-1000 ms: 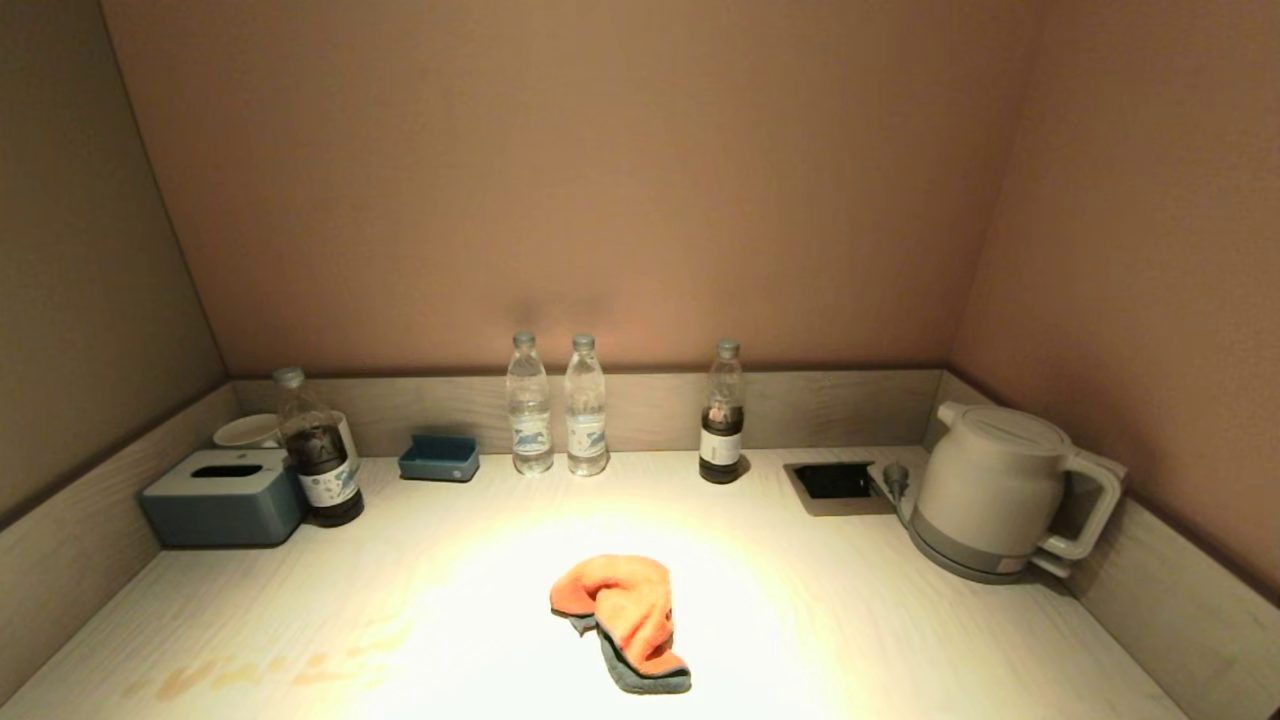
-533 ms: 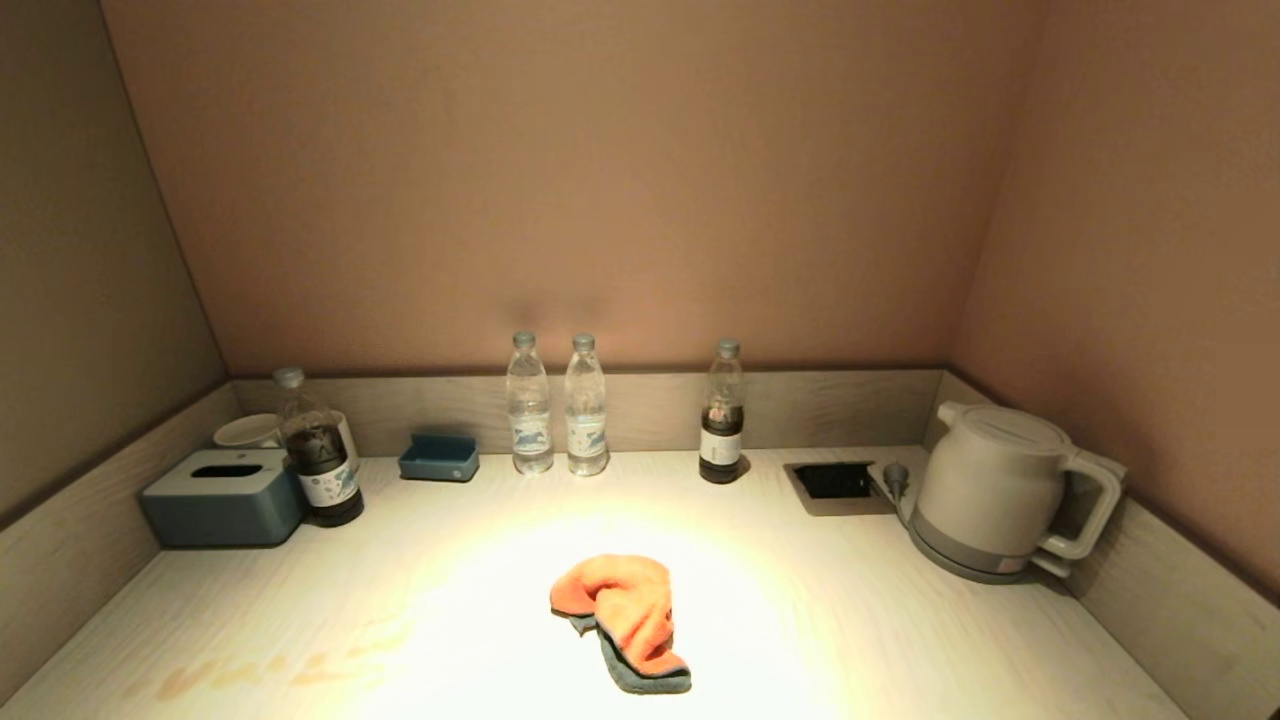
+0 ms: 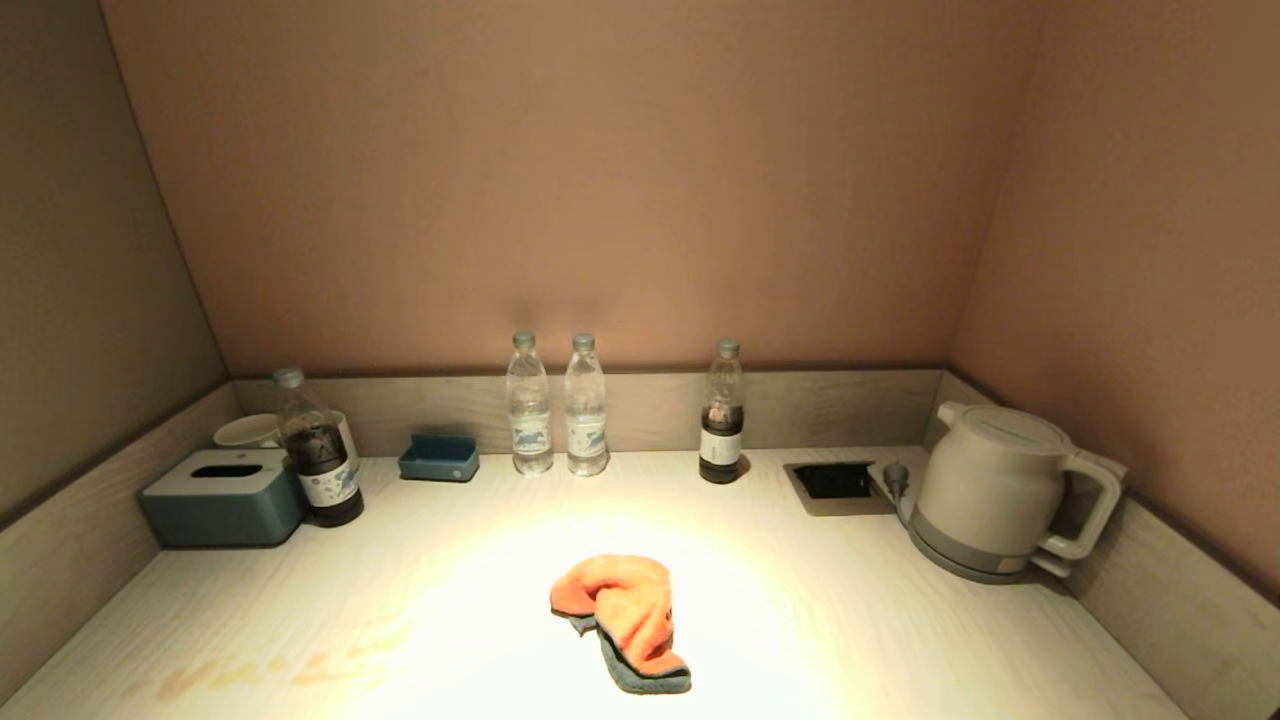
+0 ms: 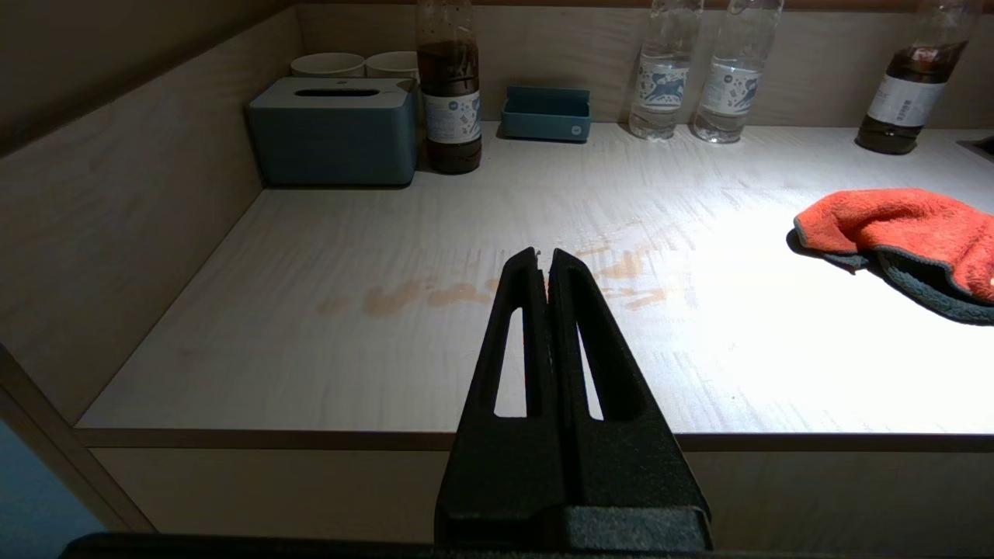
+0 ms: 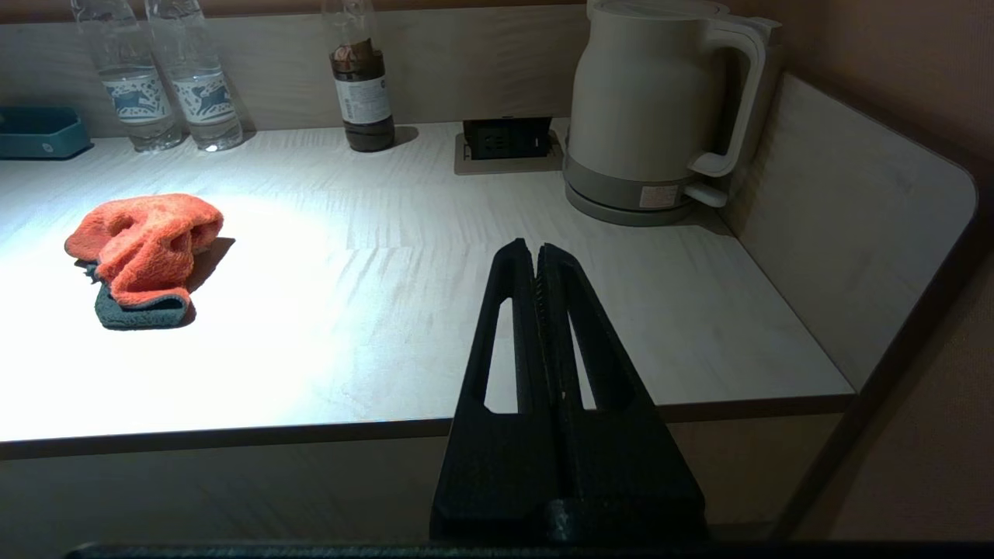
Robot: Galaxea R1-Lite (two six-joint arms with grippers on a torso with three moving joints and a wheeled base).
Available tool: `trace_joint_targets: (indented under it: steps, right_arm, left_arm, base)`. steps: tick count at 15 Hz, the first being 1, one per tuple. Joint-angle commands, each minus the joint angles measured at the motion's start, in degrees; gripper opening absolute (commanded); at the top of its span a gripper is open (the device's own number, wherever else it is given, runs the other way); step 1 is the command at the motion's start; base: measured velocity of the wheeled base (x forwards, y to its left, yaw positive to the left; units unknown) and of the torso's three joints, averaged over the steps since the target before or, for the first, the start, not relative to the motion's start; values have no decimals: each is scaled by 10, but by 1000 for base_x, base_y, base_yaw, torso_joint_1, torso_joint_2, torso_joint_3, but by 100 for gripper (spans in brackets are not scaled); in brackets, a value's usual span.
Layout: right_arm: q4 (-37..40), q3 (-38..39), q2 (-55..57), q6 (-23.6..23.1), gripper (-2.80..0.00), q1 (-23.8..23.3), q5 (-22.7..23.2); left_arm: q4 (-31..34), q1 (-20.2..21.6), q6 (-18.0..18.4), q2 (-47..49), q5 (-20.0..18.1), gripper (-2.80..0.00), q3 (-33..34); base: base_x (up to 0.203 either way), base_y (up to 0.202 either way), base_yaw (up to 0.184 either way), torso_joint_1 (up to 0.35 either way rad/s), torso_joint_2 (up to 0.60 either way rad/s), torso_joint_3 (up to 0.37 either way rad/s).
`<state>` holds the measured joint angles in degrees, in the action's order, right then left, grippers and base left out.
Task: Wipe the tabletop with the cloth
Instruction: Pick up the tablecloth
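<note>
The tabletop (image 3: 900, 620), a broad pale wood-grain surface, is bounded by a low grey-wood rim (image 3: 830, 408) along the back and both sides, and a bright pool of light is cast on its middle. Faint brownish smears (image 4: 435, 293) are seen on it toward the left front. At the right, close to the side rim, a cream kettle (image 3: 990, 488) is set on its grey base, and a small rectangular black recess (image 3: 832, 481) is sunk into the surface just beside it. In the left rear corner a blue-grey tissue box (image 3: 222, 498) is placed, with two pale cups (image 4: 353, 64) behind it and a bottle of dark liquid (image 3: 318, 450) standing just beside its right end.

The cloth (image 3: 622, 610) is left lying crumpled on the tabletop in the lit middle, toward the front edge, its orange-red fuzzy side up and its dark grey underside turned out at the near end. It is touched by neither gripper.

Along the back rim two clear water bottles (image 3: 556, 405) are stood side by side, a smaller dark bottle (image 3: 722, 415) is placed to their right, and a small blue tray (image 3: 439, 458) is set to their left.

The left gripper (image 4: 544, 256) is held before the front edge of the tabletop, on the smeared side, with its black fingers pressed together and nothing between them. The right gripper (image 5: 534, 250) is held likewise before the front edge on the kettle side, its fingers together and empty, well apart from the cloth.
</note>
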<state>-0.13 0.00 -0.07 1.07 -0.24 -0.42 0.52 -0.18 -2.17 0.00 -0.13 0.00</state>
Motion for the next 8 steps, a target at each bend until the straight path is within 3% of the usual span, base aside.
trace_joint_targets:
  steps: [1, 8]
  right_arm:
    - [0, 0, 1, 0, -280, 0, 0]
    - [0, 0, 1, 1, -280, 0, 0]
  left_arm:
    - [0, 0, 0, 0, 0, -280, 0]
    - [1, 0, 3, 0, -1, -280, 0]
  base:
    - [0, 0, 0, 0, 0, 0]
    - [0, 0, 0, 0, 0, 0]
